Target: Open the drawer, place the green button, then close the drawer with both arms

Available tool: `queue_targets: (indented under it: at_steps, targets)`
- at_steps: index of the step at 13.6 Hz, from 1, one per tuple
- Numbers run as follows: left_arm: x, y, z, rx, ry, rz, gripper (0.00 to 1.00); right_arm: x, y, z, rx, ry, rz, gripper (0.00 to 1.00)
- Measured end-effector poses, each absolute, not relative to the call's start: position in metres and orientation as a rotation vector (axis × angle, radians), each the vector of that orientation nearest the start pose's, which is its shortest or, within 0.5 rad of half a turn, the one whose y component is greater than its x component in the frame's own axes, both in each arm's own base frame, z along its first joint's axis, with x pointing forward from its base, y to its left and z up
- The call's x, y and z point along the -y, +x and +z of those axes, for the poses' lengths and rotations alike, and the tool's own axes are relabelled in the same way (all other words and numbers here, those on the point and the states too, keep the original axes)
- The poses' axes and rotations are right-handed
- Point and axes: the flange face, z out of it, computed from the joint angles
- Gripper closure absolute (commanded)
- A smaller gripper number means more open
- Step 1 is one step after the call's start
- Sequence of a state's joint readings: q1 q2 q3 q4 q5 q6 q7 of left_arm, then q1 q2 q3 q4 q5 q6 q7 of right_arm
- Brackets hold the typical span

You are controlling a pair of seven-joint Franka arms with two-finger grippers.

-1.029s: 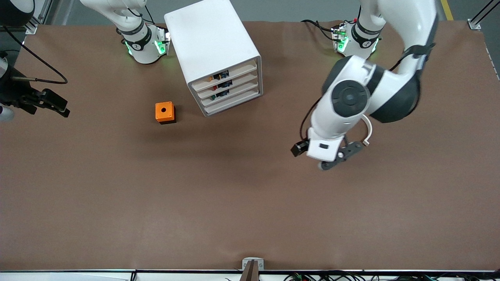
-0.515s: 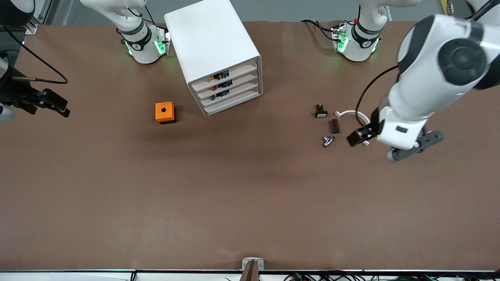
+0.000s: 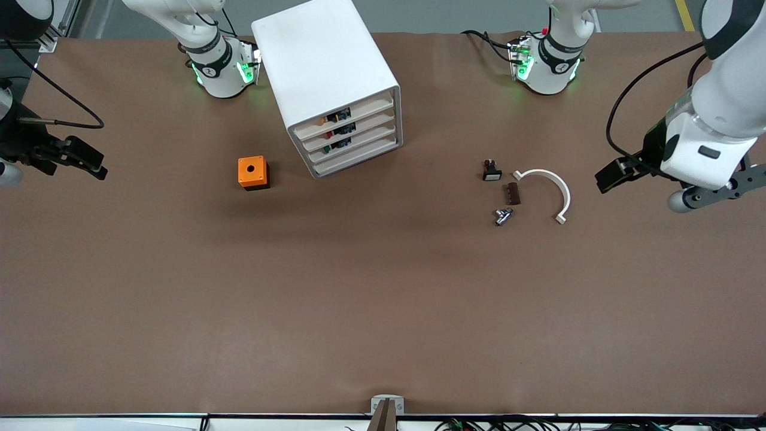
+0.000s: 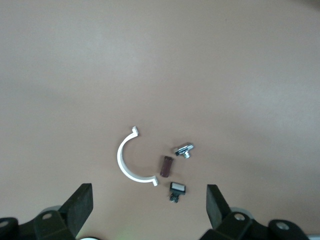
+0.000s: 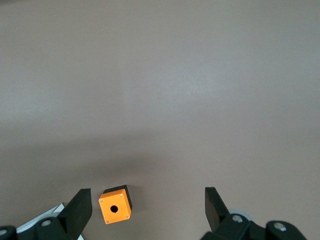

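The white four-drawer cabinet point(image 3: 326, 66) stands near the right arm's base, with all drawers pushed in. The drawer point(image 3: 368, 142), third from the top, is shut; a small dark part with a green spot point(image 3: 328, 149) shows through its front. I see no green-capped button on the table. My left gripper point(image 3: 611, 174) hangs open and empty over the table at the left arm's end; in the left wrist view point(image 4: 148, 210) nothing is between the fingers. My right gripper point(image 3: 84, 159) waits open and empty at the right arm's end, as its wrist view point(image 5: 147, 210) shows.
An orange box with a hole point(image 3: 253, 172) point(image 5: 116, 206) sits beside the cabinet. Toward the left arm's end lie a black switch with a white face point(image 3: 491, 171) point(image 4: 177, 189), a brown strip point(image 3: 512, 193), a metal part point(image 3: 502, 216) and a white half-ring point(image 3: 549, 181) point(image 4: 126, 161).
My left arm has swung from the middle of the table out to the left arm's end, uncovering the small parts. The right arm and the cabinet have not moved.
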State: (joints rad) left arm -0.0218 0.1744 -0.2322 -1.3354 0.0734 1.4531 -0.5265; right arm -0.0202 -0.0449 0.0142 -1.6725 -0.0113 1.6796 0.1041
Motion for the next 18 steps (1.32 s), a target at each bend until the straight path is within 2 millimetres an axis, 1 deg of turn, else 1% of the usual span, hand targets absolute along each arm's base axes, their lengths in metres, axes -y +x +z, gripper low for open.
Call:
queue_targets:
  at_steps: [3, 7, 10, 13, 15, 18]
  targets:
    - [0.121, 0.569, 0.638, 0.394, -3.052, 0.085, 0.0, 0.003, 0.55, 0.611, -0.169, -3.145, -0.083, 0.0]
    - [0.095, 0.558, 0.65, 0.312, -3.053, 0.104, 0.0, 0.003, 0.55, 0.611, -0.167, -3.145, -0.083, 0.0]
    - [0.077, 0.542, 0.649, 0.274, -3.056, 0.107, 0.0, 0.002, 0.55, 0.611, -0.167, -3.145, -0.084, 0.0]
    - [0.053, 0.525, 0.645, 0.248, -3.075, 0.083, 0.0, 0.002, 0.55, 0.611, -0.166, -3.145, -0.084, 0.0]
    - [0.049, 0.518, 0.645, 0.247, -3.076, 0.079, 0.0, 0.002, 0.55, 0.611, -0.166, -3.145, -0.084, 0.0]
    - [0.054, 0.515, 0.643, 0.22, -3.076, 0.085, 0.0, 0.002, 0.55, 0.611, -0.166, -3.145, -0.084, 0.0]
